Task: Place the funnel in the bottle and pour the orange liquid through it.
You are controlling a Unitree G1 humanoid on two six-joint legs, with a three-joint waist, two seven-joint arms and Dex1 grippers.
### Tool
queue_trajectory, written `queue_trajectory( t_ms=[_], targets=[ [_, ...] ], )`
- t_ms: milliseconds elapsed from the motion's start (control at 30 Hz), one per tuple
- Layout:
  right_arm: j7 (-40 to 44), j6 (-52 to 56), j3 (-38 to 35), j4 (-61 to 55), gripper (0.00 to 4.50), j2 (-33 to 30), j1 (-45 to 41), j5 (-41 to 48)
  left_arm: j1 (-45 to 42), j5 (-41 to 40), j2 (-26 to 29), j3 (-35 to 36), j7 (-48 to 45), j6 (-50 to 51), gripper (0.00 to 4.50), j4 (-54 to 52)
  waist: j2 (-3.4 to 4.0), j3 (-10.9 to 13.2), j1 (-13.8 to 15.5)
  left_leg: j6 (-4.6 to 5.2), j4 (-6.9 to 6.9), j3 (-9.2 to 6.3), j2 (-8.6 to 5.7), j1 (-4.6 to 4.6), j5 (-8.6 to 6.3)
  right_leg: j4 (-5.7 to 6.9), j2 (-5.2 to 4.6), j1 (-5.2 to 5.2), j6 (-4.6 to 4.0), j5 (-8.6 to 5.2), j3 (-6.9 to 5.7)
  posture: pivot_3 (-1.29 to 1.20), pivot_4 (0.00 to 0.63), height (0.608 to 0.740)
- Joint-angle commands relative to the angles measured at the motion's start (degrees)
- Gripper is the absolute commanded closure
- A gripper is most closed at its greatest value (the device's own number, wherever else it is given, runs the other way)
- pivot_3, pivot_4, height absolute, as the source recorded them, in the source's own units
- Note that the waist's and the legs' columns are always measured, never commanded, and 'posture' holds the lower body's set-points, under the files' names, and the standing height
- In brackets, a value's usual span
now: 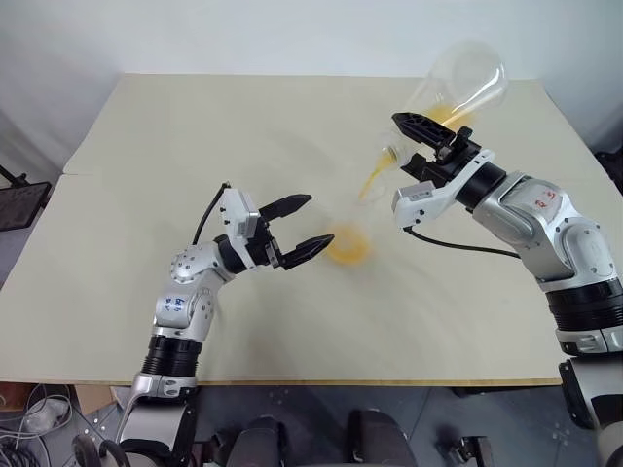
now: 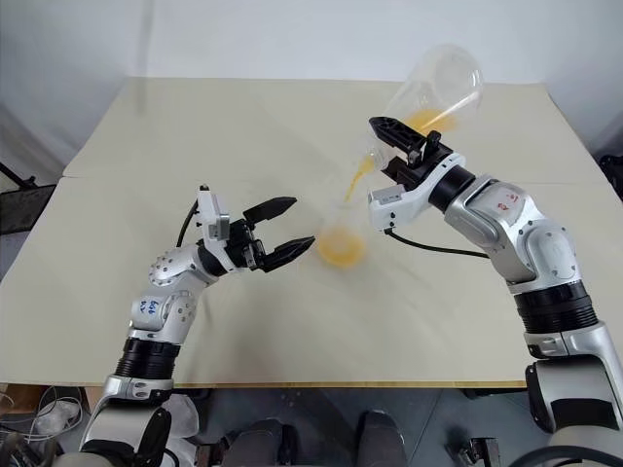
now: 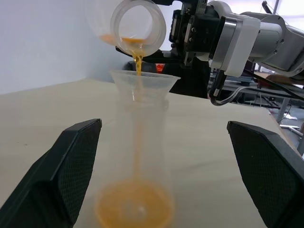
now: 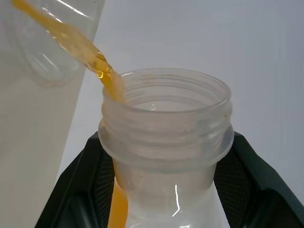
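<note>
My right gripper [image 1: 402, 138] is shut on the neck of a large clear flask [image 1: 459, 80], which it holds tilted mouth-down above the table. A thin stream of the orange liquid [image 3: 137, 59] falls from the flask's mouth [image 4: 166, 109] into the clear funnel [image 3: 145, 78]. That funnel sits in the neck of the frosted bottle [image 3: 140, 142], which stands upright mid-table. More orange liquid [image 1: 348, 247] has pooled in the bottle's base. Beside the bottle, my left gripper [image 1: 319, 220] is open; its fingers [image 3: 76, 156] stop short of the bottle.
The beige table [image 1: 195, 136] carries nothing else. Its front edge [image 1: 292, 381] runs close below my arms. A black frame [image 1: 19, 199] stands off the table's left side, and cables [image 1: 29, 418] lie on the floor at the lower left.
</note>
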Motion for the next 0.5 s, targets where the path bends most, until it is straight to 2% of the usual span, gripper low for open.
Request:
queue_trajectory(
  t_ms=[33,500],
  targets=[
    [-1.19,-0.34,-0.89,-2.7,2.07,-1.0,-1.48,0.81,-0.22,0.06,-0.29,-0.01,-0.29,-1.06,0.0,-0.29,0.0,0.0,0.01,0.0,0.0,0.0,0.0,0.0,0.0,0.0,0.0,0.0,0.0,0.0,0.0,0.0,0.15,0.74],
    [-1.89,-0.9,-0.97,-1.6,2.07,-1.33,-2.03,0.16,0.01,0.03,-0.5,-0.12,0.1,-1.16,0.0,-0.48,0.0,0.0,0.01,0.0,0.0,0.0,0.0,0.0,0.0,0.0,0.0,0.0,0.0,0.0,0.0,0.0,0.15,0.74]
  ],
)
